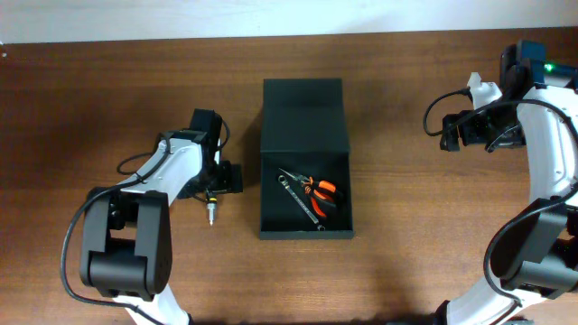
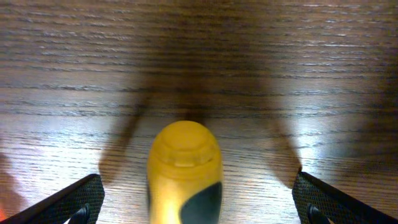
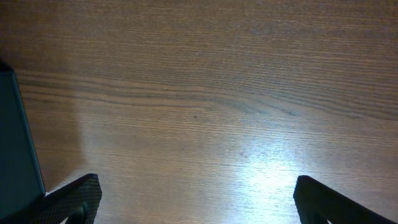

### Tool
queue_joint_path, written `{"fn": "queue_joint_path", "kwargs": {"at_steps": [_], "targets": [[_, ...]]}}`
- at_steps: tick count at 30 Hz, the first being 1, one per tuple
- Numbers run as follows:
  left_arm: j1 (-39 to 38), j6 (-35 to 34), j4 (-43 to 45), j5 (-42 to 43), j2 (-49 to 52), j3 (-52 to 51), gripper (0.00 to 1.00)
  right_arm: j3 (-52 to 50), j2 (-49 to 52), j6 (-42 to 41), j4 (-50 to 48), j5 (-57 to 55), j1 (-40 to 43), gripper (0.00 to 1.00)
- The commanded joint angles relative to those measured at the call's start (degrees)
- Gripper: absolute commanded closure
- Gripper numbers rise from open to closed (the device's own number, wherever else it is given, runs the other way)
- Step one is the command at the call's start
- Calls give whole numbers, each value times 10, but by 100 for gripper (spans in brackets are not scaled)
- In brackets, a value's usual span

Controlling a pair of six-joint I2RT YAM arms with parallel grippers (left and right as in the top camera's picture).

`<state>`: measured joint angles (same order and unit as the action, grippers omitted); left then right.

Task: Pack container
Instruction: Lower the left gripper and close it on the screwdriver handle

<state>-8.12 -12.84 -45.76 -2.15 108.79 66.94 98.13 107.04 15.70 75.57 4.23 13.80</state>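
The container (image 1: 305, 234) is a dark rectangular box at the table's middle, with its flap lid (image 1: 302, 113) open toward the back. Inside lie orange-handled pliers (image 1: 322, 192) and a metal wrench (image 1: 300, 194). A yellow-and-black-handled screwdriver (image 2: 185, 171) lies on the table left of the box, and its metal tip (image 1: 210, 216) shows in the overhead view. My left gripper (image 1: 222, 177) is open over the handle, with the fingers (image 2: 199, 205) wide apart on either side and not touching it. My right gripper (image 1: 452, 131) is open and empty (image 3: 196, 202) to the right of the box.
The wooden table (image 1: 406, 262) runs all round the box. A dark edge of the container (image 3: 17, 143) shows at the left of the right wrist view. My right arm's body stands at the far right (image 1: 551, 181).
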Motion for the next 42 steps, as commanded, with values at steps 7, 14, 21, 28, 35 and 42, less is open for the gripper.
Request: {"fn": "queue_joint_path", "kwargs": {"at_steps": [7,14,21,28,35,42], "targets": [[19,23,1,11,2,-3,1,0,1,5,0,7,1,1],[19,23,2,18,2,-3,1,0,1,5,0,7,1,1],[19,23,10,31,2,-3,1,0,1,5,0,7,1,1],[19,25,11,35,3,-6,1,0,1,5,0,7,1,1],[19,27,19,34,3,-7,1,0,1,5,0,7,1,1],[19,29,23,32,3,-13,1,0,1,5,0,7,1,1]]}}
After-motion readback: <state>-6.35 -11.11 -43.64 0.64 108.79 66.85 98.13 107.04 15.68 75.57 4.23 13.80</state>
